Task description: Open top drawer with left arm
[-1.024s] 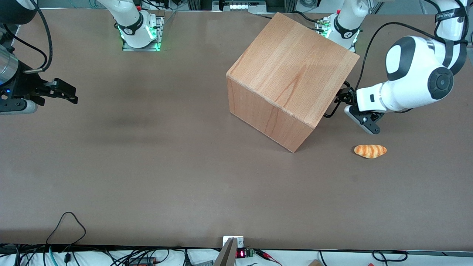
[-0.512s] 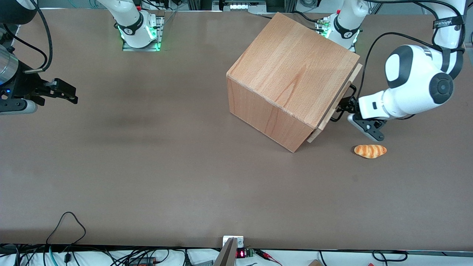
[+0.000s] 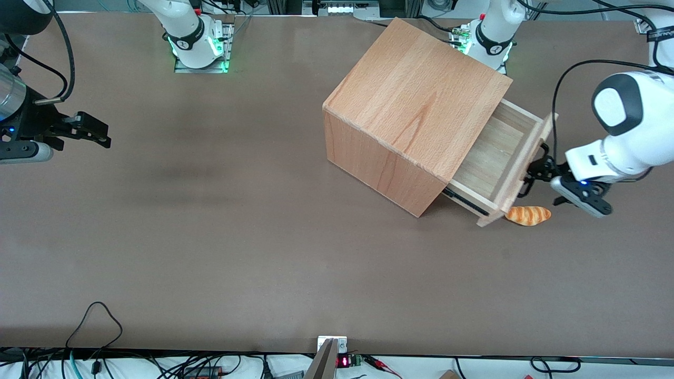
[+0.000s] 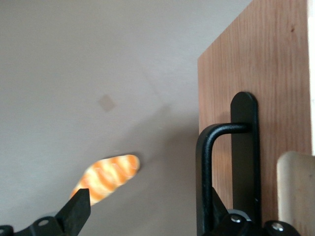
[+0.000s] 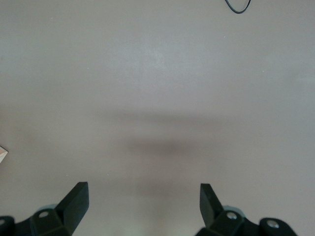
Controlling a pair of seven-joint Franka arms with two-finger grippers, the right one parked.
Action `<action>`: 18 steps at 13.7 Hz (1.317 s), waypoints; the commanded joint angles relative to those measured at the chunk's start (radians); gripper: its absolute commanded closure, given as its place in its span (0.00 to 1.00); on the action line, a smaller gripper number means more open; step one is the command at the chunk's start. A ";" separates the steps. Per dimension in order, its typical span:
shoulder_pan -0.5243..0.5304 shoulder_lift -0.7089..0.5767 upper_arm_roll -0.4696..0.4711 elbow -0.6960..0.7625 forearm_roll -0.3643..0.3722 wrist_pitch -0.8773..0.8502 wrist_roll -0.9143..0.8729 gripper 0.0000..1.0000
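The top drawer [image 3: 487, 158] stands pulled well out of the beech cube cabinet [image 3: 416, 105], its bare inside showing. Its flat front panel [image 3: 526, 160] carries a thin black U-shaped handle [image 3: 528, 184]. The white left arm [image 3: 626, 131] reaches in from the working arm's end of the table. Its black gripper [image 3: 538, 171] is at the handle. In the left wrist view the gripper [image 4: 147, 216] is open: one finger [image 4: 78, 209] stands free over the table, the other sits inside the loop of the handle [image 4: 209, 147], against the front panel [image 4: 266, 64].
An orange striped bread roll [image 3: 527, 215] lies on the brown table [image 3: 210, 237], close beside the drawer front's nearer corner; it also shows in the left wrist view [image 4: 108, 178]. Arm bases [image 3: 492, 37] stand at the table's farthest edge. Cables [image 3: 95, 321] lie at the near edge.
The drawer was shut a second ago, cracked open half a second ago, and now stands far out. The gripper has moved with the handle away from the cabinet, toward the working arm's end.
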 commanded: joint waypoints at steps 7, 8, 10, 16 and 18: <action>0.013 0.077 0.072 0.146 0.043 0.007 0.038 0.00; 0.013 0.064 0.072 0.175 0.043 -0.039 0.013 0.00; 0.013 0.036 0.073 0.235 0.088 -0.158 -0.106 0.00; -0.010 -0.085 0.055 0.358 0.234 -0.499 -0.410 0.00; -0.016 -0.133 0.018 0.387 0.274 -0.605 -0.551 0.00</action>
